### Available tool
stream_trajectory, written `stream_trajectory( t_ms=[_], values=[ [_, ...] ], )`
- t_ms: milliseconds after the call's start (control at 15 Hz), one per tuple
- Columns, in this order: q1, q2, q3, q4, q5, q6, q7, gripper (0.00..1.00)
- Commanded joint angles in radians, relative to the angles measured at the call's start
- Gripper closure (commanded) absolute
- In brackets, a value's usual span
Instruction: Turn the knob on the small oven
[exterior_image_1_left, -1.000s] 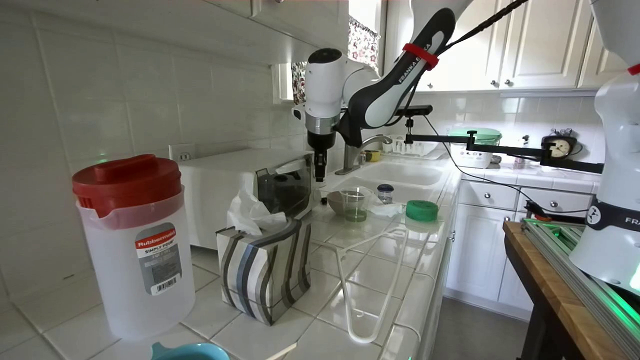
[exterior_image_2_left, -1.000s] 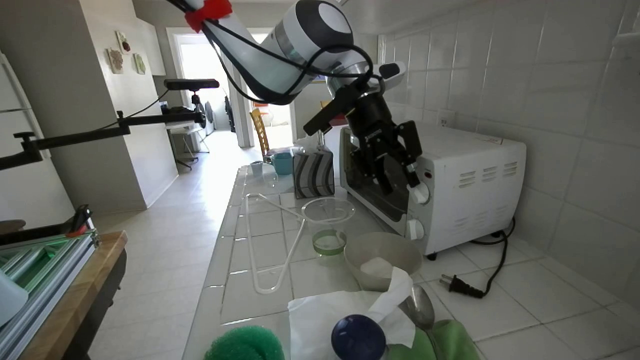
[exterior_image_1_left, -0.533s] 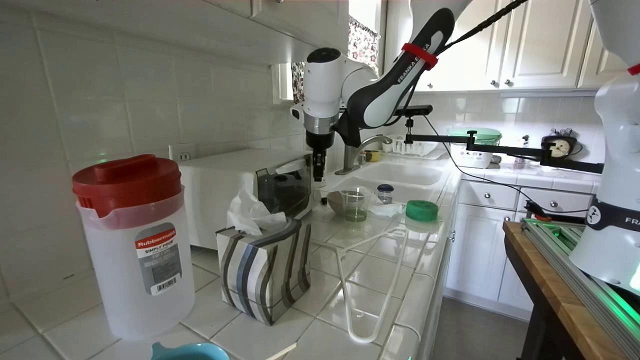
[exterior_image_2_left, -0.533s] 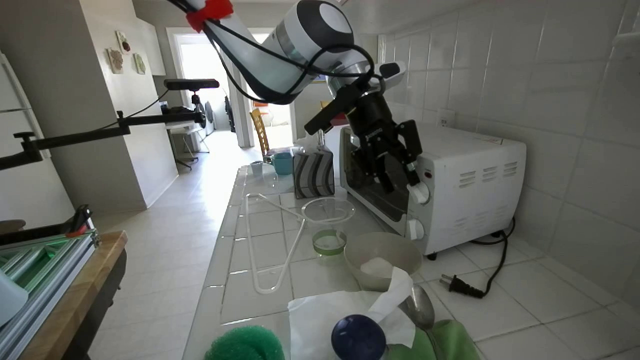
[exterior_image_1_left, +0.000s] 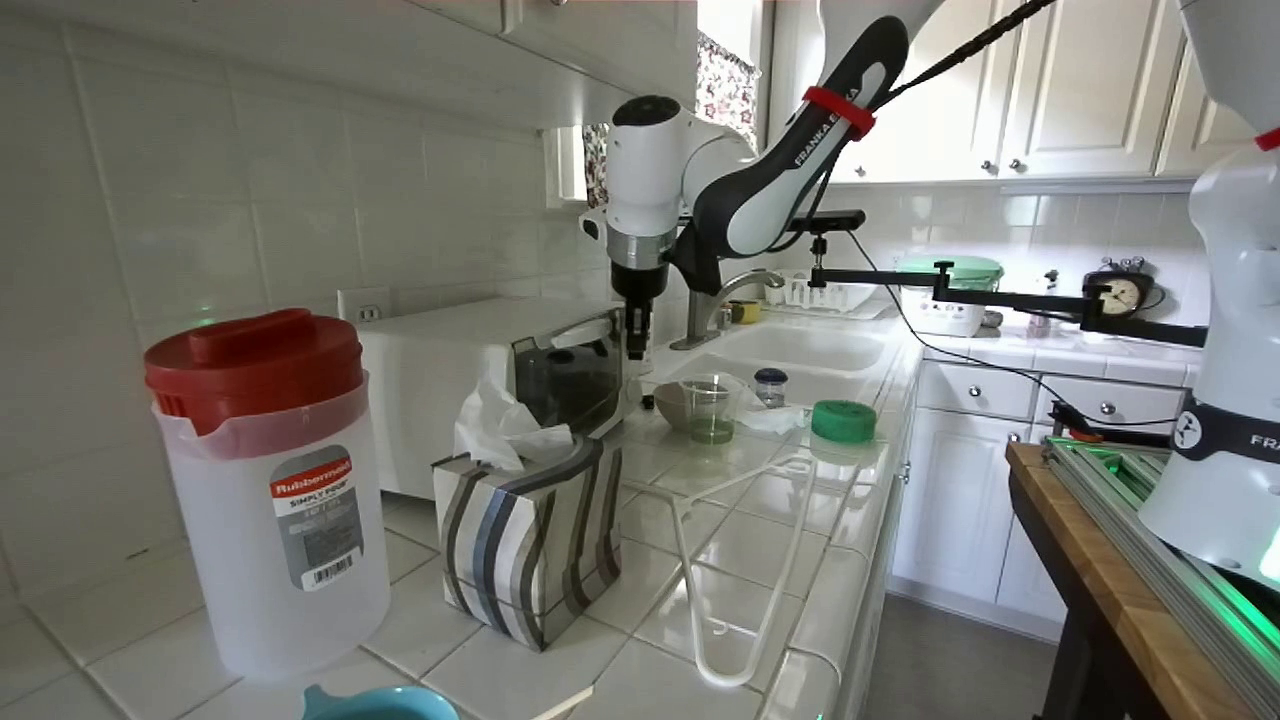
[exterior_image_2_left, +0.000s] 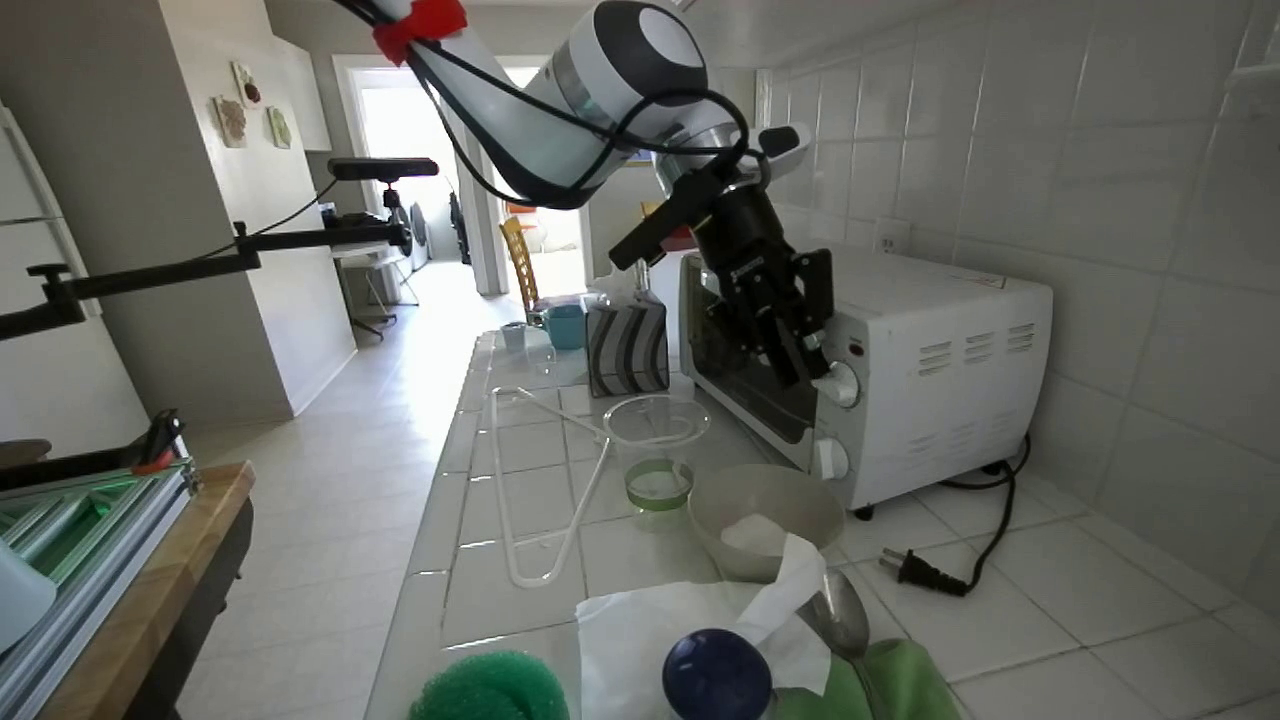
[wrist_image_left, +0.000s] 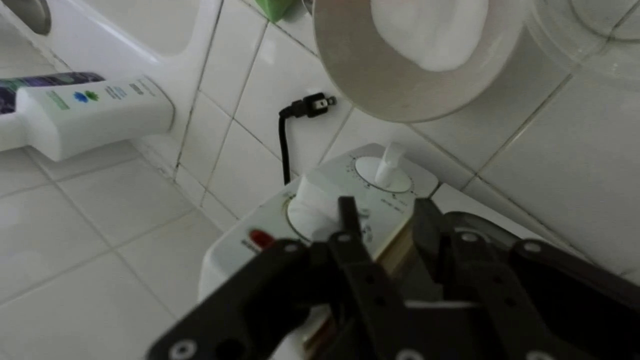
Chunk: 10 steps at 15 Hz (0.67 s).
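In an exterior view, from the left, a white, slim-barred triangular plastic frame (exterior_image_2_left: 501, 480) lies on the white tiled counter (exterior_image_2_left: 1120, 580); a grey-striped cardboard tissue box (exterior_image_2_left: 627, 350) stands beyond it. Next come a clear plastic cup (exterior_image_2_left: 658, 485), green at its base, and a round beige bowl (exterior_image_2_left: 765, 495) just beside it. Behind the bowl hangs the black two-fingered gripper (exterior_image_2_left: 803, 375). In the wrist view its fingers (wrist_image_left: 348, 217) stand slightly parted, gripping nothing, one overlapping the round white upper knob (exterior_image_2_left: 838, 384); contact cannot be told. A white lower knob (exterior_image_2_left: 831, 459) sits beneath. Both knobs front the boxy white-bodied, dark-glass-fronted oven (exterior_image_2_left: 940, 390) on the counter. Farther right, a black two-prong plug (exterior_image_2_left: 925, 573) lies near the oven.
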Motion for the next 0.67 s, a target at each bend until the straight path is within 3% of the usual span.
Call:
stream_trajectory(
  t_ms=[0, 333, 400, 467, 600],
  values=[
    [-0.002, 0.031, 0.002, 0.028, 0.014, 0.001, -0.046, 0.98],
    [-0.001, 0.051, -0.003, 0.029, 0.014, 0.0, -0.048, 1.0],
    [0.001, 0.05, -0.005, 0.028, 0.012, -0.001, -0.043, 0.74],
    [0.001, 0.046, -0.005, 0.026, 0.011, 0.0, -0.046, 0.73],
    [0.002, 0.044, -0.004, 0.027, 0.009, 0.001, -0.046, 0.6]
  ],
)
